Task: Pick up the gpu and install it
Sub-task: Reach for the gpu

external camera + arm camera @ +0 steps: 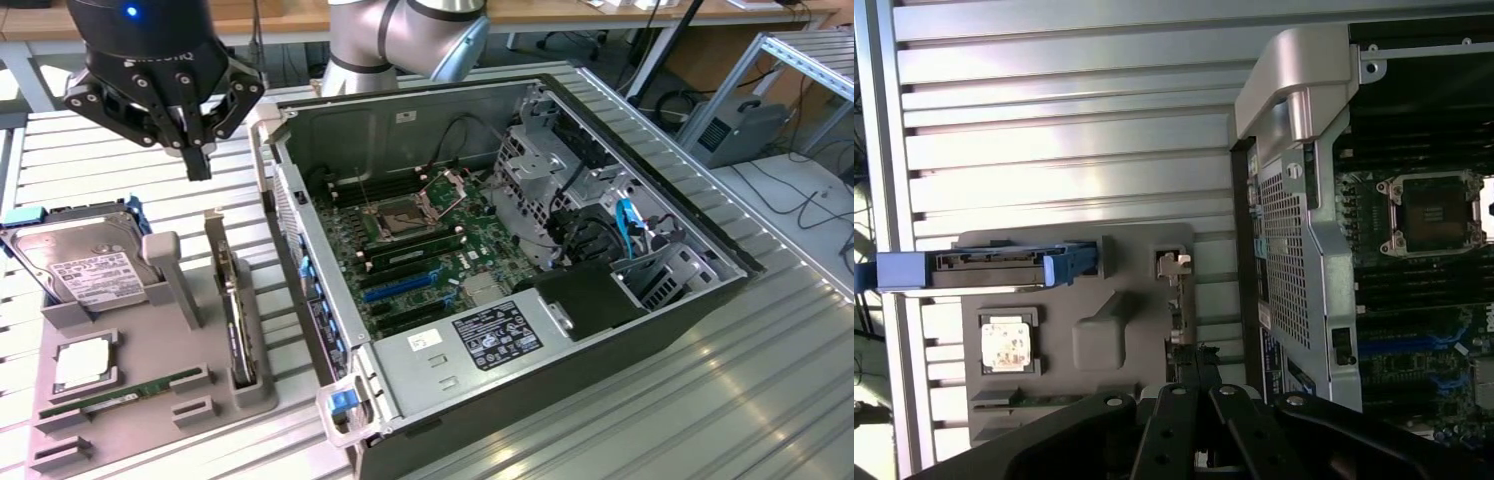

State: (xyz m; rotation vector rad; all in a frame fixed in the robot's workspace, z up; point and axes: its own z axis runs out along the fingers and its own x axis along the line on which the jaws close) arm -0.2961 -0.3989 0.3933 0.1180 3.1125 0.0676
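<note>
Hovering closed and empty, claw (198, 163) well above the gpu (240, 322) standing edgewise in its gray holder (134, 410)

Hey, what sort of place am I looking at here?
Most likely a robotics lab or test workshop: a robot arm at a slatted metal bench with an open computer case and a grey tray of loose PC parts.

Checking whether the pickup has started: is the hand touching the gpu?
Apart. The exterior view shows the hand hovering above the gpu, with a clear gap.
</note>
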